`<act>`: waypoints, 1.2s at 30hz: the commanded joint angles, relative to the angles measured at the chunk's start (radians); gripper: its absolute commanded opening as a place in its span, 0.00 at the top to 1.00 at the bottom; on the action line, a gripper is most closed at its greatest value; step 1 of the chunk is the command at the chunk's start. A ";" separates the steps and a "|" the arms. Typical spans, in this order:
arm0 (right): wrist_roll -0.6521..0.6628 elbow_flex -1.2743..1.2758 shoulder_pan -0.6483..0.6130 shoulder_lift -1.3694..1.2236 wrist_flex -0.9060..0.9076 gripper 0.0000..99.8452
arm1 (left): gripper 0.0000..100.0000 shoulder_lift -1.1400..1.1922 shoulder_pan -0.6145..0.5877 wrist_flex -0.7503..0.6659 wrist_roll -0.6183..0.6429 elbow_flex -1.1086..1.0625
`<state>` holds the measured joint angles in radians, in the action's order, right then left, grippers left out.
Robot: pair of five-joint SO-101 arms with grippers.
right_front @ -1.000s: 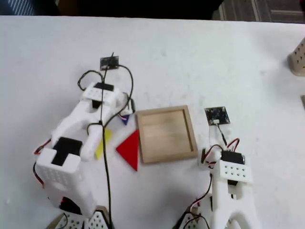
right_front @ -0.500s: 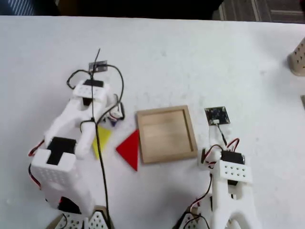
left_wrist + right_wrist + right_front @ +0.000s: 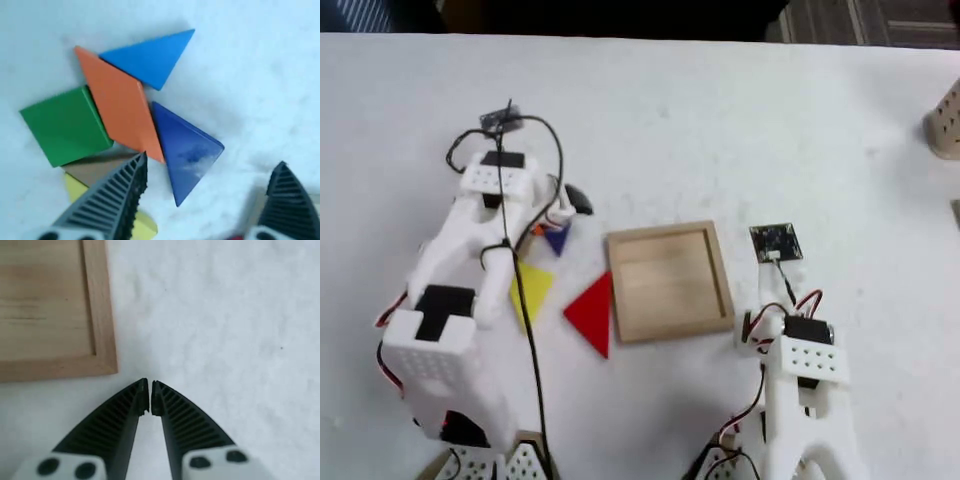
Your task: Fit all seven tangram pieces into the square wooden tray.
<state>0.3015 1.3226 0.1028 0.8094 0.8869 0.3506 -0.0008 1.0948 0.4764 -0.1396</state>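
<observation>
Your table [image 3: 740,110] is white and faintly speckled, and it spans nearly the whole high view under even light. Past its far edge you see a dark strip [image 3: 620,15]. At the far left corner sits a blue-and-white striped patch [image 3: 360,14]; at the far right, grey ribbed flooring [image 3: 880,20]. A beige perforated object [image 3: 945,122] stands on the table's right edge, partly cut off.

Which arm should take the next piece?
Left, probably. The left gripper hangs open over the dark blue triangle; the right gripper is shut beside the tray, away from the pieces.
</observation>
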 commanded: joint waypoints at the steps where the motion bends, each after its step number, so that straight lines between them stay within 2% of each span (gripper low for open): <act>1: 0.012 -0.005 -0.012 0.025 -0.013 0.98 | 0.62 -0.010 0.044 0.002 0.028 0.057; 9: 0.012 -0.005 -0.012 0.025 -0.013 0.98 | 0.62 0.058 0.124 -0.054 0.029 0.061; 14: 0.012 -0.005 -0.012 0.025 -0.013 0.98 | 0.62 0.128 0.038 -0.038 0.032 0.137; 18: 0.012 -0.005 -0.012 0.027 -0.013 0.98 | 0.62 0.143 -0.028 -0.018 0.104 0.149; 24: 0.012 -0.005 -0.012 0.027 -0.013 0.98 | 0.62 0.142 -0.030 0.011 0.107 0.152; 36: 0.012 -0.005 -0.012 0.027 -0.013 0.98 | 0.64 0.153 -0.027 -0.026 0.112 0.170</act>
<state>0.3015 1.3226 0.1028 0.8094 0.8869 0.5056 -0.0161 1.0856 0.5731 -0.0107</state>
